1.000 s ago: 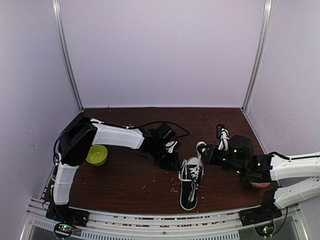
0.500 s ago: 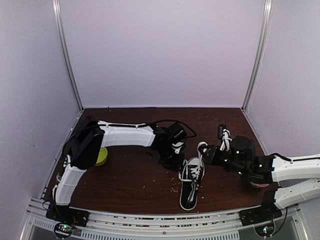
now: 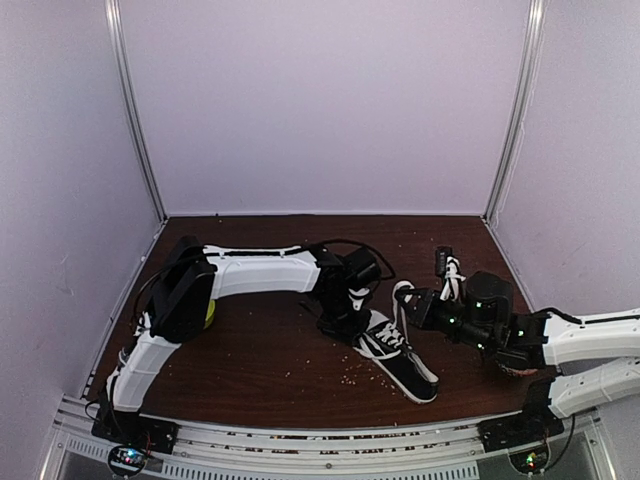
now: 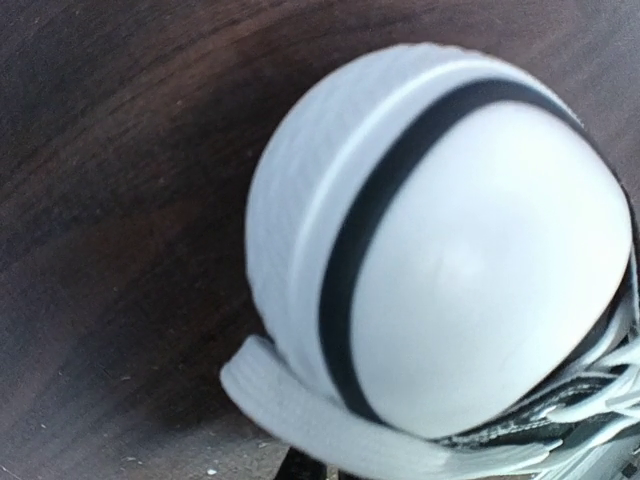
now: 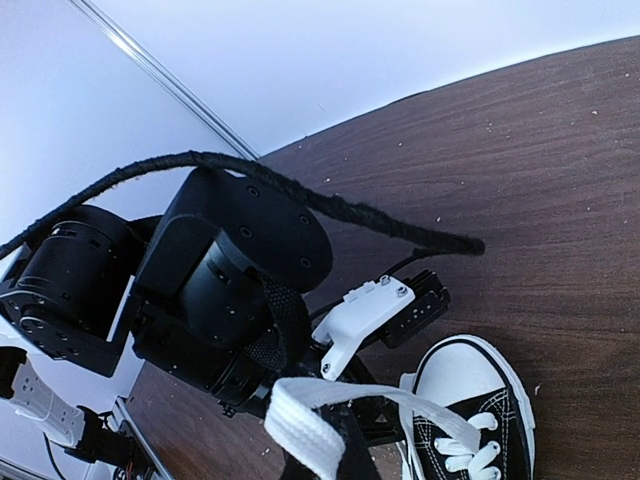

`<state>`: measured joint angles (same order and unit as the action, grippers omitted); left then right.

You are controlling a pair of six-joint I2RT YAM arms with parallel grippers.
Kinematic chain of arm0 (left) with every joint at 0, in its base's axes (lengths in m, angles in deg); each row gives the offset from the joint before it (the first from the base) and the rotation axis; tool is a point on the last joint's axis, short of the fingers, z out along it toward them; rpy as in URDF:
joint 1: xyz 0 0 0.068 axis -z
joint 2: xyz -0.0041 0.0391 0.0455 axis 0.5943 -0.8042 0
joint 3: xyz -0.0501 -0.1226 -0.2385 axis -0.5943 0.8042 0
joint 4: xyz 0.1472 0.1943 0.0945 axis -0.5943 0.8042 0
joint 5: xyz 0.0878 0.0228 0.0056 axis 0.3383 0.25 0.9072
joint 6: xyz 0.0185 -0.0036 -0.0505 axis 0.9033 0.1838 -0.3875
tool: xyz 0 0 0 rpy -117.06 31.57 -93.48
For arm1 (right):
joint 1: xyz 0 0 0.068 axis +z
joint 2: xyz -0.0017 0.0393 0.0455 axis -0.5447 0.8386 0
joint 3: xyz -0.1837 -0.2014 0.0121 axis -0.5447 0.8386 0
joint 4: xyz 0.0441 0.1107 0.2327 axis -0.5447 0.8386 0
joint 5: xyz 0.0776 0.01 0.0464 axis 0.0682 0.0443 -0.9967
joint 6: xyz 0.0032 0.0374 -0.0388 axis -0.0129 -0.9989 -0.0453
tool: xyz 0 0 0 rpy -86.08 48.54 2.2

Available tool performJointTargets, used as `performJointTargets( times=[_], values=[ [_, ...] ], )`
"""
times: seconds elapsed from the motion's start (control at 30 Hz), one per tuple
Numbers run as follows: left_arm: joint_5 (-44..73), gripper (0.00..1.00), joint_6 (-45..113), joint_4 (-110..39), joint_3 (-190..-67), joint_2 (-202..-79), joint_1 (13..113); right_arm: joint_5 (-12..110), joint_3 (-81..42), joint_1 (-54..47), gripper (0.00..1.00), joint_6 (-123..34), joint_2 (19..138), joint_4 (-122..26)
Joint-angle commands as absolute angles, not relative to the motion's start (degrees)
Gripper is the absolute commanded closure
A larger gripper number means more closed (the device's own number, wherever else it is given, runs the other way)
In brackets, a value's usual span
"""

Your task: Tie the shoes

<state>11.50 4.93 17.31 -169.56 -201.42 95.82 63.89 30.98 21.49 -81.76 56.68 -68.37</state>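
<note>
The black sneaker (image 3: 398, 358) lies on the brown table, white toe cap toward my left gripper, heel toward the front right. My left gripper (image 3: 348, 318) sits at the toe. In the left wrist view the toe cap (image 4: 470, 250) fills the frame, and a white lace (image 4: 330, 425) crosses the cap's lower edge. My right gripper (image 3: 415, 303) is just right of the shoe's tongue, shut on the other white lace (image 5: 305, 420), which runs taut down to the shoe (image 5: 470, 425).
A green bowl (image 3: 209, 313) shows as a sliver behind the left arm. A black cable (image 3: 352, 246) loops off the left wrist (image 5: 220, 280). Crumbs (image 3: 350, 376) dot the table (image 3: 250, 360). The walls stand close on both sides.
The shoe has swung round: its heel moved from the front centre toward the right. My left gripper moved right to the toe. My right gripper has barely shifted and still holds its lace.
</note>
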Motion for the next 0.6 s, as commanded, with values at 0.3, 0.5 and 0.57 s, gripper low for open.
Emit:
performJointTargets(
  times=[0.3, 0.5, 0.57],
  values=[
    [18.92, 1.0, -0.1, 5.99, -157.59, -194.49, 96.01, 56.22, 32.18, 21.38, 1.0, -82.97, 57.57, -71.97],
    [20.51, 1.0, 2.17, -13.72, -143.87, -180.96, 96.01, 52.29, 30.4, 21.78, 1.0, -83.04, 55.91, -68.04],
    [17.89, 1.0, 3.43, -18.73, -141.51, -178.51, 95.97, 51.73, 29.6, 22.11, 1.0, -83.18, 55.38, -66.79]
  ],
)
